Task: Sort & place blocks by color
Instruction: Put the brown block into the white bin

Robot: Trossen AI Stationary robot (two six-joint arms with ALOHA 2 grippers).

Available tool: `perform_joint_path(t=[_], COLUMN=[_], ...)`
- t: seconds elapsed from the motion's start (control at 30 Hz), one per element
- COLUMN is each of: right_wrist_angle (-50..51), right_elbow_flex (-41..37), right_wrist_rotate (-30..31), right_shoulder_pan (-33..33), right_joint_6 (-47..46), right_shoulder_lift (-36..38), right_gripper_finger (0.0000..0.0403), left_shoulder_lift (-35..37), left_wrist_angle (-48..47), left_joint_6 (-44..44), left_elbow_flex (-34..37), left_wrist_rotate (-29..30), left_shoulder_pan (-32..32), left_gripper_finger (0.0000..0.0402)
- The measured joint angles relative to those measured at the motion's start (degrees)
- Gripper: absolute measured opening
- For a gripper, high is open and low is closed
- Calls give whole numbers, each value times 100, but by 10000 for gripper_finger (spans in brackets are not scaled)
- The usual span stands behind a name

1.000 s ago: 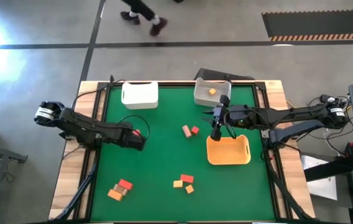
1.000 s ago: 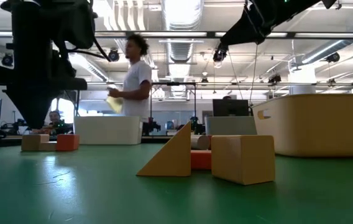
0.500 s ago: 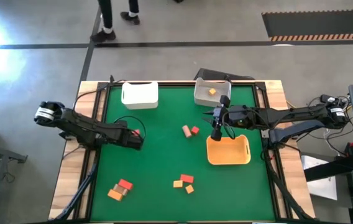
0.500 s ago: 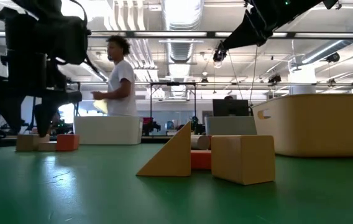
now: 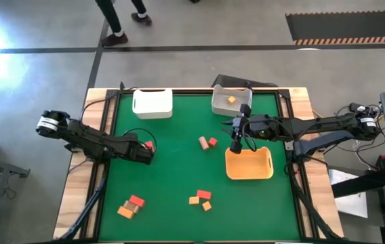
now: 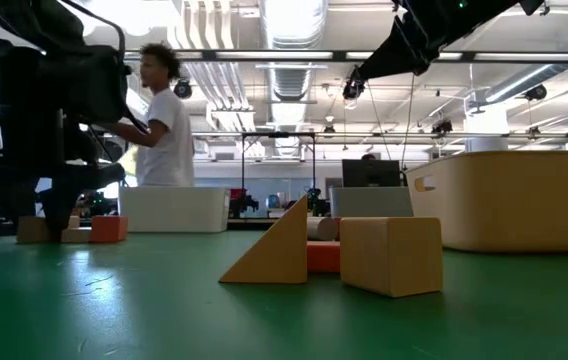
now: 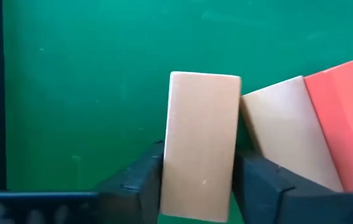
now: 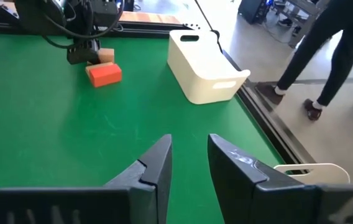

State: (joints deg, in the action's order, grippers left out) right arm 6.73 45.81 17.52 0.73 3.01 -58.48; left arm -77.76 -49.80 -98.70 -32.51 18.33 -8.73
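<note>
My left gripper (image 5: pixel 144 153) is low over the green mat's left side, pointing steeply down, with its fingers on a tan block (image 7: pixel 201 146). A second tan block (image 7: pixel 282 143) and a red block (image 7: pixel 347 118) lie right beside it on the mat. My right gripper (image 5: pixel 235 145) hangs above the mat, just beyond the orange tray's far edge. Its fingers (image 8: pixel 158 162) stand slightly apart with nothing between them. More blocks lie at mid-mat (image 5: pixel 208 141), at the near middle (image 5: pixel 200 198) and at the near left (image 5: pixel 131 205). My left gripper has the tan block's two long sides (image 7: pixel 171 180) between its two fingers. The fingers come from above, pointing steeply down, one on each side. The block lies on the mat, close beside the second tan block.
Two white bins stand at the mat's far edge, one at the left (image 5: pixel 152 103) and one at the right (image 5: pixel 231 102) with an orange block inside. A person (image 6: pixel 159 125) walks in the room behind the table. Open mat lies between the block groups.
My left gripper has sunk toward the mat beside the red block. Its fingers went from shut to spread apart and have come in on the tan block. That block has shifted a little to the left; the other blocks have stayed where they lay. The person behind the table has walked toward the left.
</note>
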Motion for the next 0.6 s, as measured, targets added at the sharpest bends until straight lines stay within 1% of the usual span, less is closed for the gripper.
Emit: perform_joint_path(t=[0.07,0.3,0.43,0.6], right_wrist_angle=[1,1,5,1], right_elbow_flex=[-9,-17,-48,-57], right_wrist_rotate=[2,0,0,0], right_shoulder_pan=[0,0,0,0], right_joint_6=[-2,-2,-4,-4], right_shoulder_lift=[0,0,0,0], right_gripper_finger=[95,85,82,83], left_shoulder_lift=[6,31,74,211], left_wrist_angle=[-22,-182,-460,-799], left_joint_6=[1,74,374,946], left_elbow_flex=[-3,-117,-344,-810], left_wrist_rotate=[9,129,247,614], left_shoulder_pan=[0,0,0,0], left_gripper_finger=[117,116,116,116])
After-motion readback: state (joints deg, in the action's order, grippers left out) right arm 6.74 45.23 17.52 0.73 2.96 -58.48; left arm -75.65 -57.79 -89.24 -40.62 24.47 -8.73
